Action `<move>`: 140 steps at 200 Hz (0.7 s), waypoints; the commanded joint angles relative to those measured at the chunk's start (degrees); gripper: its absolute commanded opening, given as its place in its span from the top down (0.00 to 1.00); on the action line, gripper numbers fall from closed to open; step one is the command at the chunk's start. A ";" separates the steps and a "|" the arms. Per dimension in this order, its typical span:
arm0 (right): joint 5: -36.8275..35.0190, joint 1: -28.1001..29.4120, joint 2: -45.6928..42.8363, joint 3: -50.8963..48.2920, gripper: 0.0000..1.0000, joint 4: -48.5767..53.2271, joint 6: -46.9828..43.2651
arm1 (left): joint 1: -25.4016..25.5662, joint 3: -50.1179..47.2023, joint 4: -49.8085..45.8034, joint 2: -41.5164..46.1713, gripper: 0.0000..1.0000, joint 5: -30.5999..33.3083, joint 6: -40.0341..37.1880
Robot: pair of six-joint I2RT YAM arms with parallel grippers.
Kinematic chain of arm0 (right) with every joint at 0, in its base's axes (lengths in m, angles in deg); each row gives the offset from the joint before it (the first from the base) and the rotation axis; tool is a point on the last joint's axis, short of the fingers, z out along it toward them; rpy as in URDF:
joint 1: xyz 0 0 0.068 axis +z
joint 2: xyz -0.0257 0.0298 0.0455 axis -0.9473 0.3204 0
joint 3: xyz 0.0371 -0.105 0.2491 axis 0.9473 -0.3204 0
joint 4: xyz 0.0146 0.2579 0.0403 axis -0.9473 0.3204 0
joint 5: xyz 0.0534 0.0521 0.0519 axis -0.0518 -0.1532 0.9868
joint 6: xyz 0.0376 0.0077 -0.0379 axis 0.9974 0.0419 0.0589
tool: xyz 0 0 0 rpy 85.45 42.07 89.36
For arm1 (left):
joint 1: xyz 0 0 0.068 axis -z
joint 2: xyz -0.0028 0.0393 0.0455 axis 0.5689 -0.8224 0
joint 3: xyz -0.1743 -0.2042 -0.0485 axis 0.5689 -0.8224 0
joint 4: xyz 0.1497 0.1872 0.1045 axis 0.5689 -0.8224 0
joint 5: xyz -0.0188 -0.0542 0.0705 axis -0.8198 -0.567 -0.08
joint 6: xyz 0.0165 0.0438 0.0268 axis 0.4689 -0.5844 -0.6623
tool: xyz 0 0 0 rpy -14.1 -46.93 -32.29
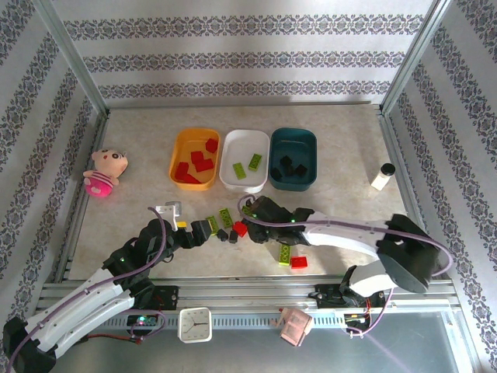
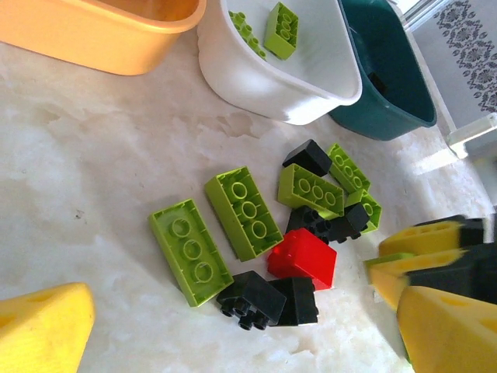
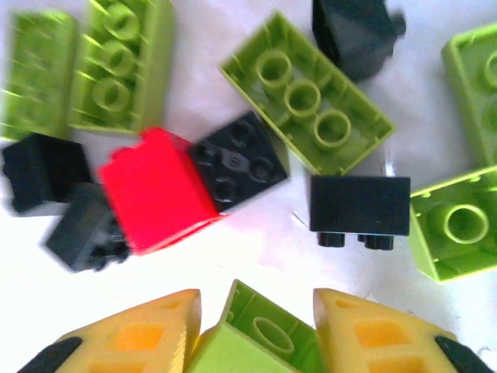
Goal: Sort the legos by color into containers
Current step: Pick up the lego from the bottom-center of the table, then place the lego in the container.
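- Right fingers [image 3: 128, 342] clamp a lime brick [image 3: 256, 338], low over the worktop [image 3: 256, 233].
- White tray [image 1: 241, 144], the lime bin, lies at 12 o'clock from them; right arm nearer.
- Left fingers [image 2: 39, 326] spread wide, empty.

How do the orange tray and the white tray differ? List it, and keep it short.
Colour: the orange tray is orange-yellow, the white tray plain white.
Load: the orange tray holds several red bricks, the white tray two lime bricks.
Place: the orange tray stands at the left end of the row, the white tray in the middle.
Both are shallow rounded rectangles of like size.
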 commanded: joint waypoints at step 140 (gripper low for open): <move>1.62 -20.56 39.13 49.60 0.60 7.08 -11.98 | 0.75 8.56 -7.21 -7.06 0.00 2.96 -5.95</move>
